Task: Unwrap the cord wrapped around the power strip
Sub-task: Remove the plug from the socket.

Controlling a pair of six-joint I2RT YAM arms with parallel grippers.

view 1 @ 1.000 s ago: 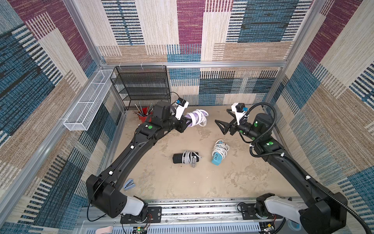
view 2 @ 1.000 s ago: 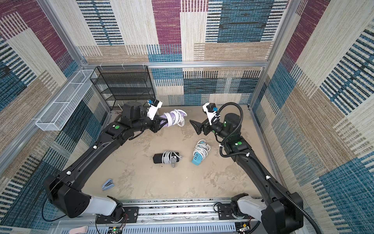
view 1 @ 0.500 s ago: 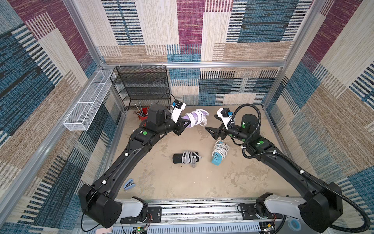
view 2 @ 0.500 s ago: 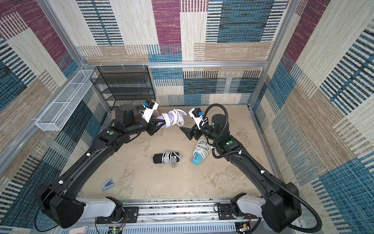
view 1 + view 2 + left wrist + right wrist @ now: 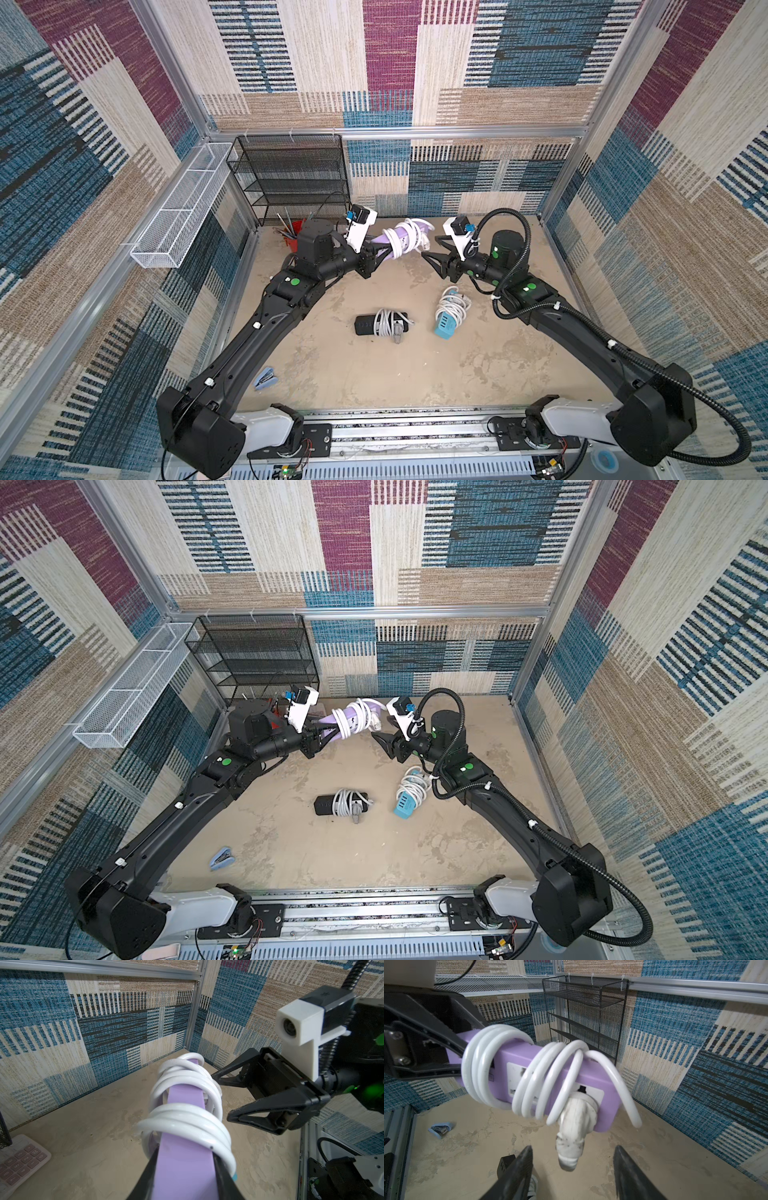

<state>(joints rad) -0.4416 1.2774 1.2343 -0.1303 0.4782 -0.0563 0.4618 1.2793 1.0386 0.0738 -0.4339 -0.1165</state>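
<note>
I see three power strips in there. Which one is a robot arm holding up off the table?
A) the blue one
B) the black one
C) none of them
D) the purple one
D: the left end effector is clamped on one end of the purple power strip, holding it in the air. The black power strip and the blue power strip lie on the table.

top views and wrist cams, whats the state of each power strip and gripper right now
purple power strip: held in the air, white cord wrapped around it
left gripper: shut on purple power strip
right gripper: open, empty, close to the plug
black power strip: on the table, wrapped up
blue power strip: on the table, wrapped up
</note>
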